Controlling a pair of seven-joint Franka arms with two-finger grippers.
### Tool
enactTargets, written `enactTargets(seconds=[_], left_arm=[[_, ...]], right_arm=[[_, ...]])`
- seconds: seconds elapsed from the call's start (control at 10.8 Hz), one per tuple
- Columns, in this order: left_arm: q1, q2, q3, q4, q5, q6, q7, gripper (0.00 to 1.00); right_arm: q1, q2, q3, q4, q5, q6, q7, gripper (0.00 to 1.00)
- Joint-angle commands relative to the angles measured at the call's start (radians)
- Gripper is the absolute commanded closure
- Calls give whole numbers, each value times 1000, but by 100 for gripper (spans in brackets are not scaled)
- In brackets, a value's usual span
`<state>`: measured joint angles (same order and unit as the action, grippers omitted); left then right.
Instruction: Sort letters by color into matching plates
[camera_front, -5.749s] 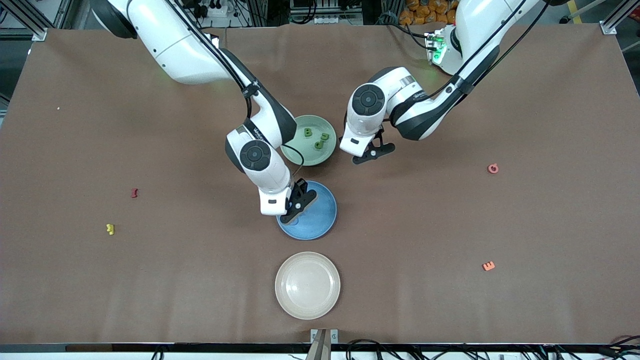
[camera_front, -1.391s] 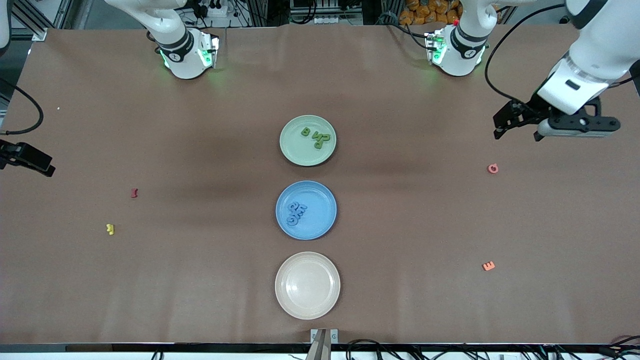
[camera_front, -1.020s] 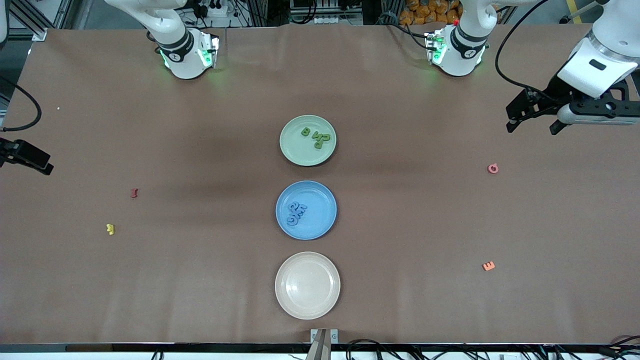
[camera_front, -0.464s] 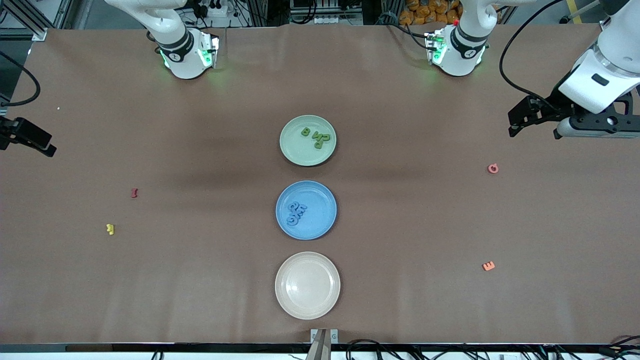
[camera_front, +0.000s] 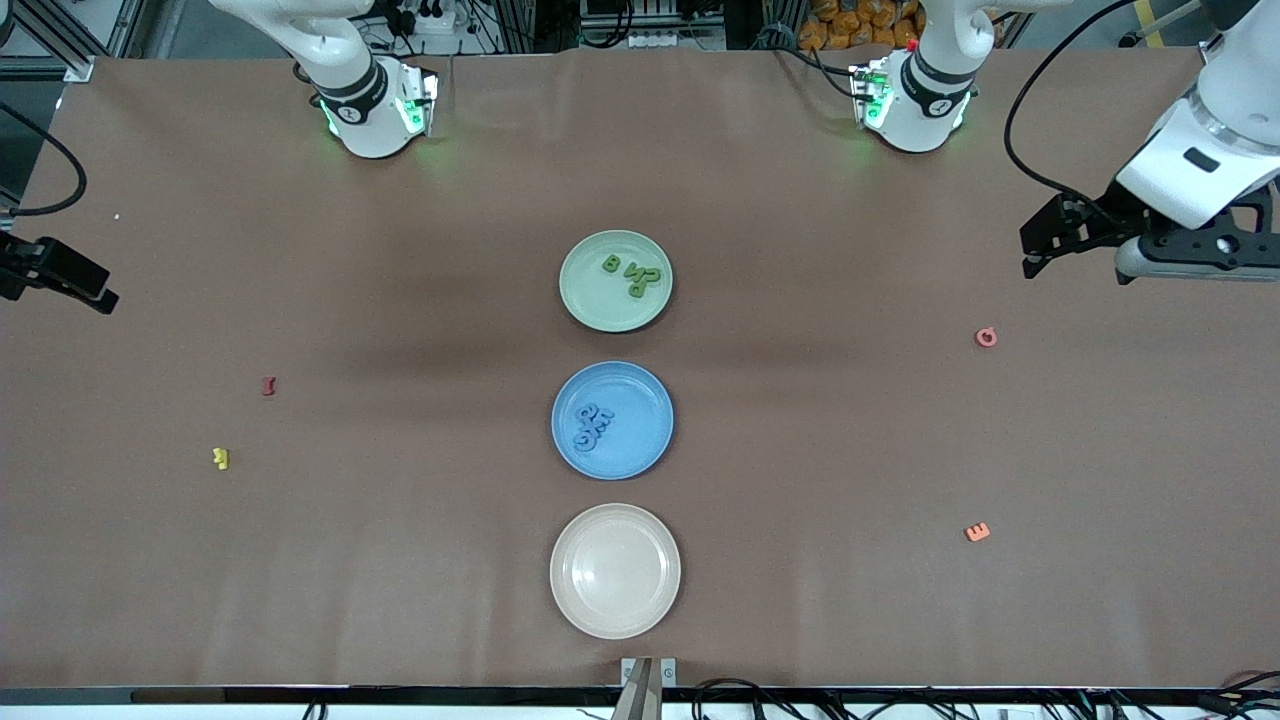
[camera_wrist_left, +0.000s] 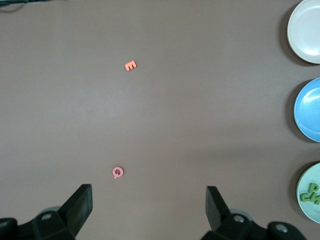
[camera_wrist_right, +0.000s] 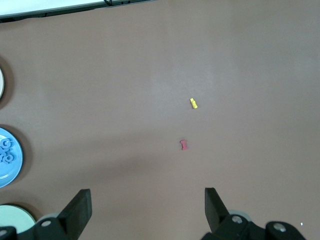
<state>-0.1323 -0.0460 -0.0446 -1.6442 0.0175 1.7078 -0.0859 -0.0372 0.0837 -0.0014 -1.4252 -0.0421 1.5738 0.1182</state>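
The pale green plate (camera_front: 600, 300) holds several green letters (camera_front: 632, 275). The blue plate (camera_front: 640, 430) holds several blue letters (camera_front: 590, 427). My left gripper (camera_front: 1075, 272) is open and empty, high over the left arm's end of the table; in the left wrist view (camera_wrist_left: 148, 192) the pink letter (camera_wrist_left: 117, 172) lies just past its fingers. My right gripper (camera_front: 70, 285) is open and empty over the right arm's end, and it also shows in the right wrist view (camera_wrist_right: 147, 192).
The cream plate (camera_front: 615, 571) is empty, nearest the front camera. Red (camera_front: 268, 385) and yellow (camera_front: 220, 458) letters lie toward the right arm's end. Pink (camera_front: 986, 337) and orange (camera_front: 977, 532) letters lie toward the left arm's end.
Both arms have drawn back from the plates to the table's ends, leaving another green and another blue letter in their plates. Over the last second both grippers only drifted slightly.
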Motion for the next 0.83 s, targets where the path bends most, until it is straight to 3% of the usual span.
enactTargets(seconds=[0.0, 0.74], left_arm=[[19, 9, -14, 64, 18, -56, 23, 0], [17, 9, -21, 66, 7, -62, 21, 0]], right_arm=[[-6, -24, 1, -32, 11, 12, 15, 0], [-6, -22, 0, -50, 11, 34, 15, 0]])
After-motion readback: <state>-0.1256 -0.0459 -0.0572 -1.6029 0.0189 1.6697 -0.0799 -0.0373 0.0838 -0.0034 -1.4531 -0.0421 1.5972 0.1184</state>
